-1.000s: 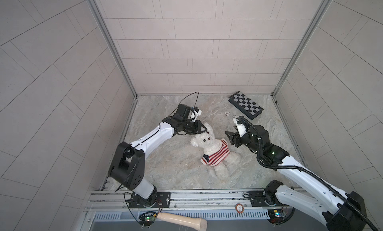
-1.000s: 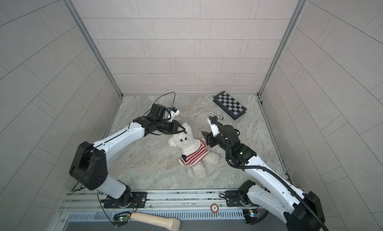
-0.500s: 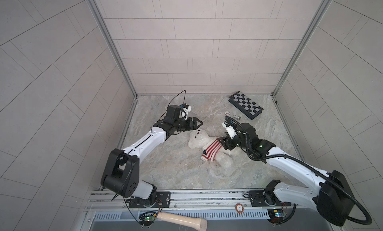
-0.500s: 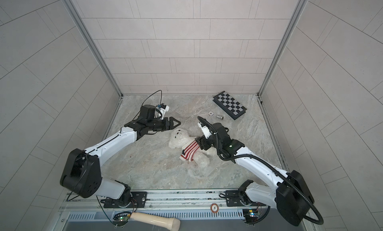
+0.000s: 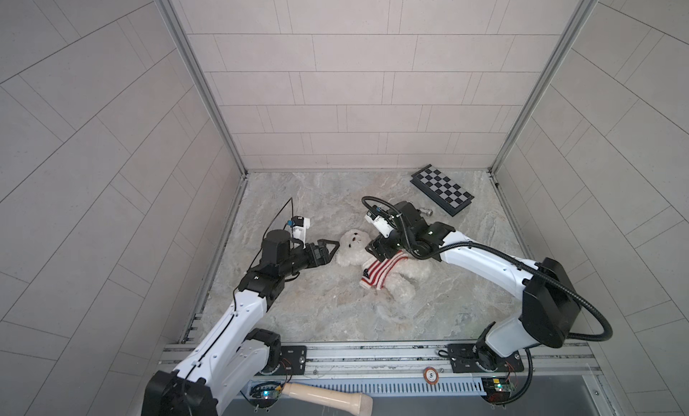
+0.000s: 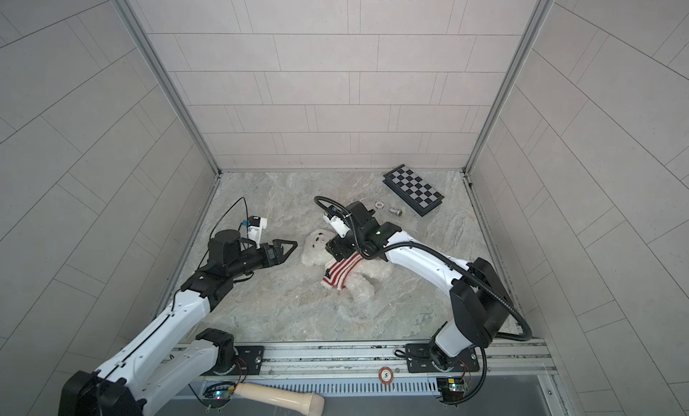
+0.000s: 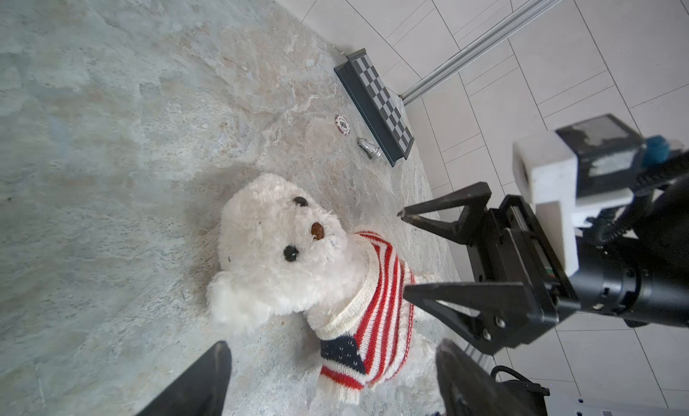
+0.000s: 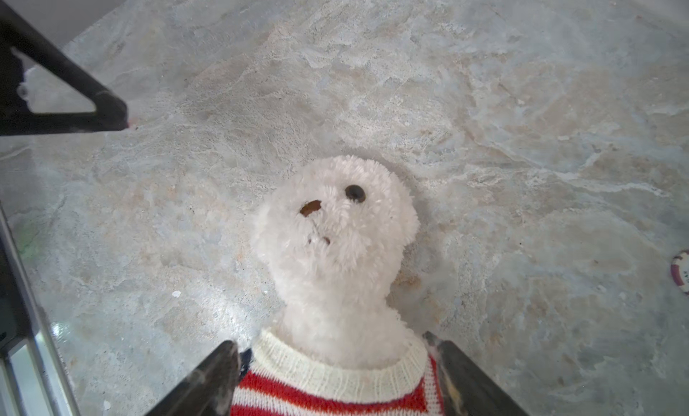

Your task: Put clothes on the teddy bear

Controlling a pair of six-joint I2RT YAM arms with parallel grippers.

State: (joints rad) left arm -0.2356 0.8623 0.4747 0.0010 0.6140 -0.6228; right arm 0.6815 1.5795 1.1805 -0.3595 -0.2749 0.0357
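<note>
Right gripper (image 5: pixel 378 250), jaws apart, straddles the collar of a red-and-white striped knit sweater (image 5: pixel 382 270) worn by the fluffy white plush teddy bear (image 5: pixel 352 246), lying face-up at centre. Left gripper (image 5: pixel 332 250), also spread, hovers just left of its head. Probably best to lift away straight, without snagging the knit.

left arm (image 5: pixel 238 317): white shells, black joints | right arm (image 5: pixel 481 265): same, ribbed black hose (image 5: pixel 488 251) | left hand (image 5: pixel 335 251), right hand (image 7: pixel 402 252): black triangular frame fingers, small screws | left wrist camera (image 5: pixel 300 226): white housing, thin black wire (image 5: pixel 279 216)
</note>
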